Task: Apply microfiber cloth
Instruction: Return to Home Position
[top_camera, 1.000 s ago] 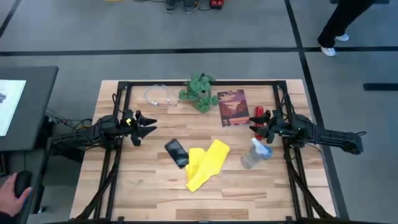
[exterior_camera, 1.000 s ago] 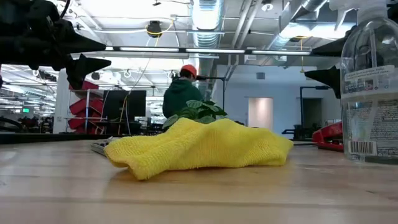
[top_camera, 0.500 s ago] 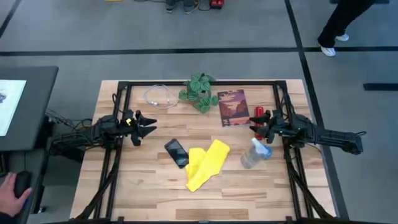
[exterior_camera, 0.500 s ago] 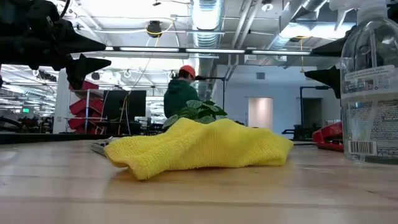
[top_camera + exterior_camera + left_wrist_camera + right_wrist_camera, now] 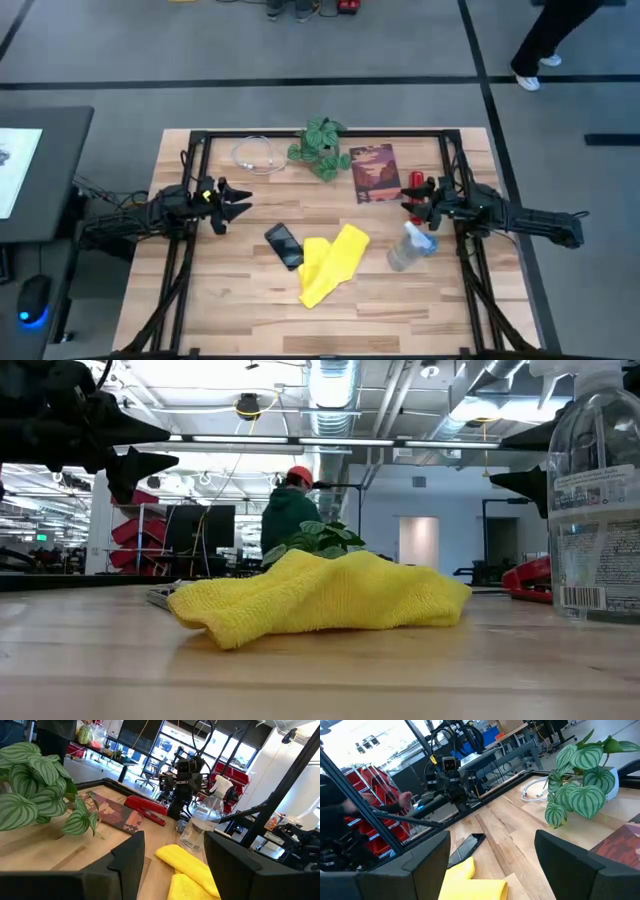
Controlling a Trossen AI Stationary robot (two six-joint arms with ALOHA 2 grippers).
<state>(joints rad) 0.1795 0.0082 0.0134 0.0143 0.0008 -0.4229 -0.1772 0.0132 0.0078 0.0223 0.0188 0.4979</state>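
Observation:
The yellow microfiber cloth lies crumpled on the table's middle, touched by no gripper; it also shows in the low view. A black smartphone lies flat just left of the cloth. My left gripper hovers open above the table's left part, left of and farther back than the phone. My right gripper hovers open at the right, beside a clear spray bottle. Both grippers are empty, as the left wrist view and the right wrist view show.
A dark red booklet and a red tool lie at the back right. A potted plant and a coiled white cable sit at the far edge. Bare wood stretches along the near edge.

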